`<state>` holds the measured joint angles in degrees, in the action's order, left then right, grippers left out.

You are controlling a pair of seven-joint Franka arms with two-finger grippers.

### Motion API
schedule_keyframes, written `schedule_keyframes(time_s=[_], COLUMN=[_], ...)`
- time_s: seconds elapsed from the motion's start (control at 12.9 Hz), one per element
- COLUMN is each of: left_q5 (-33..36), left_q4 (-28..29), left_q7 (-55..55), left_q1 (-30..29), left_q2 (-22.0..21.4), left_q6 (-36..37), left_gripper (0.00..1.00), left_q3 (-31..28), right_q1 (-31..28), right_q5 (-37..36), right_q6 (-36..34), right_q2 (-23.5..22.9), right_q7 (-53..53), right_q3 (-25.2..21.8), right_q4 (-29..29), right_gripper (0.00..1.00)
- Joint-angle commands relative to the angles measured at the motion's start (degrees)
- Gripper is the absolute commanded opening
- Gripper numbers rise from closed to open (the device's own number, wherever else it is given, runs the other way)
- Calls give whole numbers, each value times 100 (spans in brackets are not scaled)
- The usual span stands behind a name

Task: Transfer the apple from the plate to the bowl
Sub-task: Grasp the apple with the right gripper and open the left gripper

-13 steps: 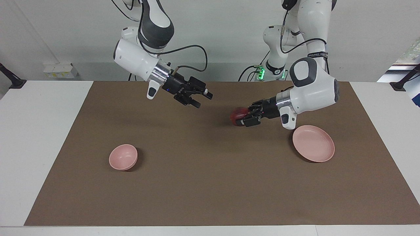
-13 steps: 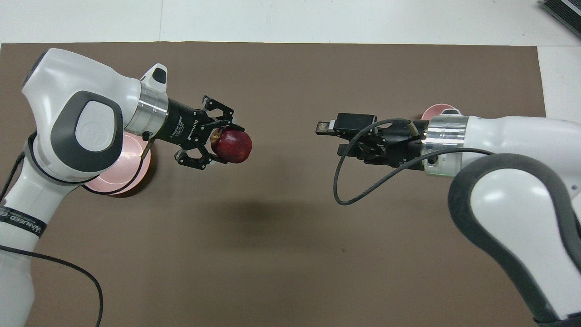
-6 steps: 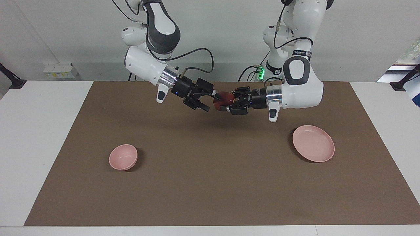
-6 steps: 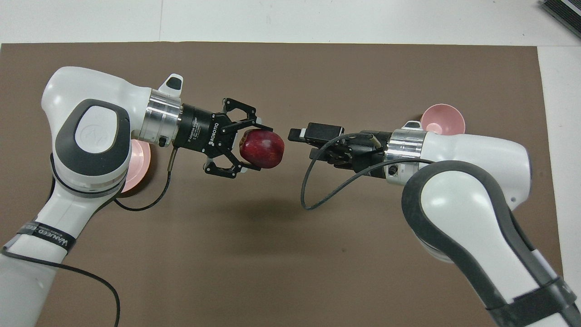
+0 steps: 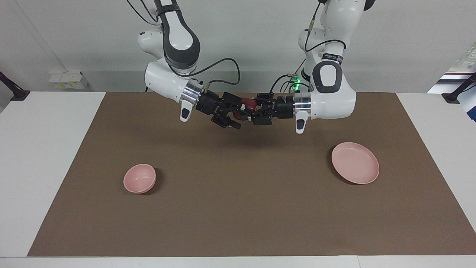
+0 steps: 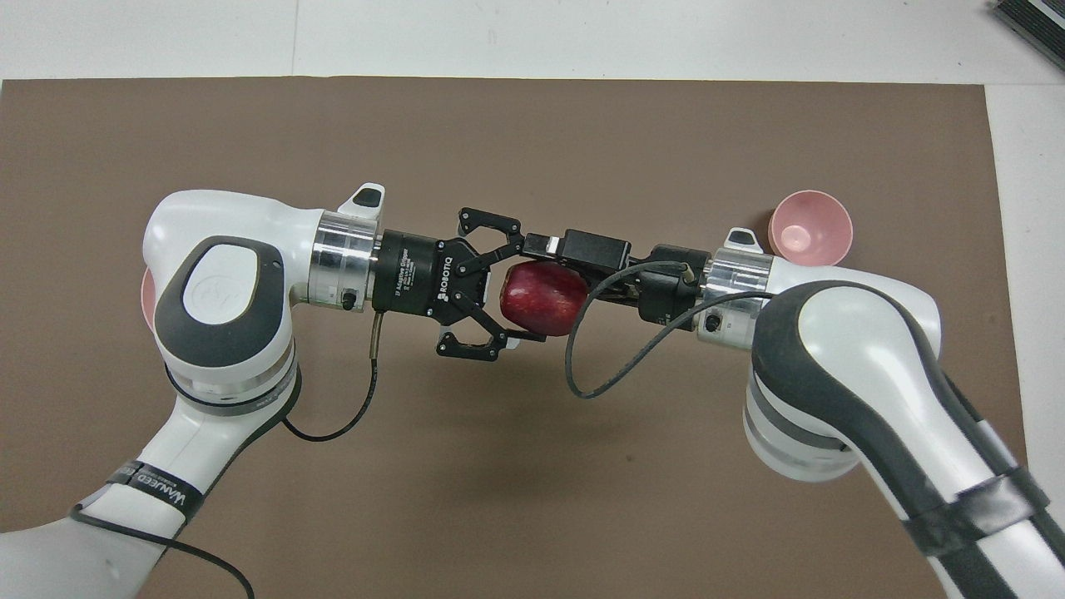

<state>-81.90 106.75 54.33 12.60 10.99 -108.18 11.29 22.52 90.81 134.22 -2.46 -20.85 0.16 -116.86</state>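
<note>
Apple (image 5: 248, 104) first: in the facing view it hangs in mid-air between the two arms, over the brown mat (image 5: 238, 208) at the part of the tabletop (image 5: 44, 149) close to the robots, with only a strip of its dark red skin showing between the black fingers. The left end effector (image 5: 256, 111) is clamped on the apple, its wrist reaching in level from the left arm's end. The right end effector (image 5: 238, 113) comes in from the other end with its fingers spread wide around the same fruit; whether they touch it cannot be told from here. The plate (image 5: 355, 163) lies bare on the mat toward the left arm's end, farther from the robots than the apple, and the bowl (image 5: 139, 178) stands toward the right arm's end, farther still, well apart from the plate. In the overhead view the apple (image 6: 542, 298) shows plainly, round and dark red, gripped by the left end effector (image 6: 520, 299) whose links splay to both sides. The right end effector (image 6: 553, 274) has one finger lying along the apple's top edge, its jaws standing apart. The bowl (image 6: 810, 228) peeks out just beside the right wrist, and the plate (image 6: 148, 295) is almost wholly hidden under the left arm, only a pink sliver showing.
</note>
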Motion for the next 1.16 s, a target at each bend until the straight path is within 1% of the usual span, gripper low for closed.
schedule_keyframes(time_s=[0.0, 0.39, 0.85, 1.01, 1.09], left_q5=[-169, -160, -160, -151, -151], left_q4=[188, 197, 232, 241, 241], left_q7=[87, 87, 78, 70, 78], left_q1=[119, 119, 111, 119, 111], left_q2=[-202, -211, -228, -246, -246], left_q6=[-274, -265, -230, -247, -239], left_gripper=[0, 0, 0, 0, 0], left_q3=[-4, -13, -22, -22, -22], right_q1=[94, 103, 209, 209, 209], right_q5=[253, 253, 95, 8, -10], right_q6=[-10, -54, -36, -36, -36], right_q2=[228, 351, 386, 378, 369], right_q7=[-165, -235, -271, -279, -279], right_q3=[28, 28, 28, 28, 28], right_q4=[-258, -451, -505, -505, -496], right_gripper=[100, 100, 100, 52, 32])
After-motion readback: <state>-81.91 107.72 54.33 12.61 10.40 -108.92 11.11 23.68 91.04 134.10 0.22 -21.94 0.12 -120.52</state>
